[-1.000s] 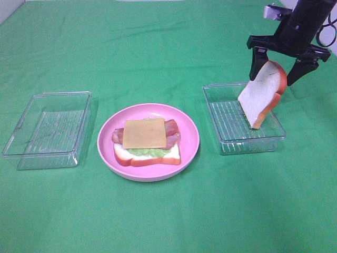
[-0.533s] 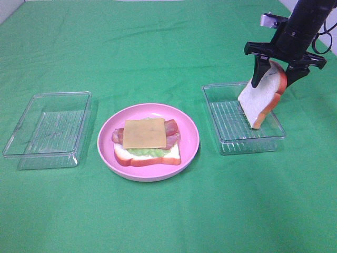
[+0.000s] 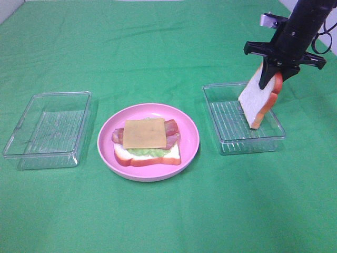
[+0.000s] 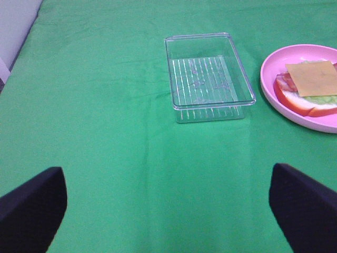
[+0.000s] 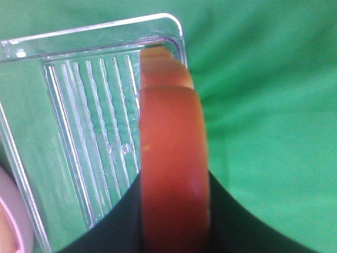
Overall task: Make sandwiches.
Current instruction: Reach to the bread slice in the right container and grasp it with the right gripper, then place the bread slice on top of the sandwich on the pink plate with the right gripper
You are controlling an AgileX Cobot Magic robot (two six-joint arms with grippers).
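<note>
1. The right gripper (image 3: 273,74) was seen closed on the upper edge of a bread slice (image 3: 258,100), its black fingers (image 5: 231,216) pressed against both sides of the orange-brown crust.
2. The bread slice was held tilted, with its white face turned toward the middle of the cloth and its lower end inside the right clear tray (image 3: 226,129), at the tray's outer side.
3. Whether the slice's lower end touched the tray floor could not be told.
4. The left gripper (image 4: 168,208) was held wide apart above bare green cloth (image 3: 168,47), and nothing was gripped by it.
5. The unfinished sandwich (image 3: 147,141) was found on the pink plate (image 3: 189,142), between the two trays and nearer the front of the cloth.
6. In that stack, a bottom bread slice, pale green lettuce, reddish bacon strips and a yellow cheese square (image 3: 144,133) on top were made out; no upper slice was laid on it yet.
7. The left clear tray (image 3: 21,150) was set well apart from the plate's other side.
</note>
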